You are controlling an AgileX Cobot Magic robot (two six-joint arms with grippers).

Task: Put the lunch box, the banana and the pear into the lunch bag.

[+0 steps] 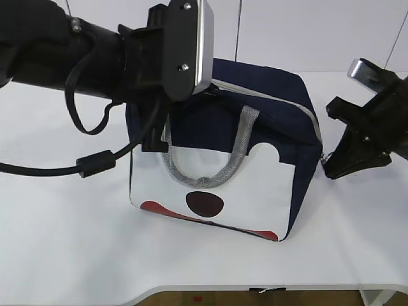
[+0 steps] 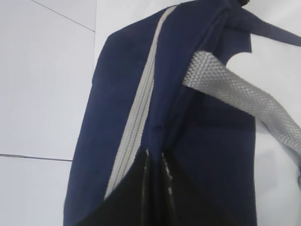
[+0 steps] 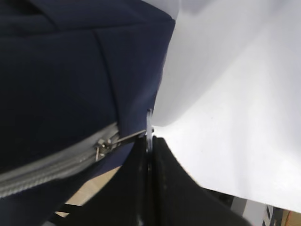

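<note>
The navy lunch bag (image 1: 261, 121) stands upright on the white table, its white side with red and dark ovals toward the exterior camera. My left gripper (image 1: 156, 144) is at the bag's top rim, near the middle, shut on a fold of navy fabric (image 2: 156, 151) beside the grey zipper (image 2: 140, 106). At the bag's right end my right gripper (image 1: 326, 167) is shut on the zipper's ring pull (image 3: 149, 123), with the slider (image 3: 101, 149) just left of it. The lunch box, the banana and the pear are out of view.
A grey webbing handle (image 1: 239, 143) hangs over the bag's white side. The left arm's black cable (image 1: 95, 163) loops over the table to the left of the bag. The table's front edge (image 1: 210, 288) runs close below the bag.
</note>
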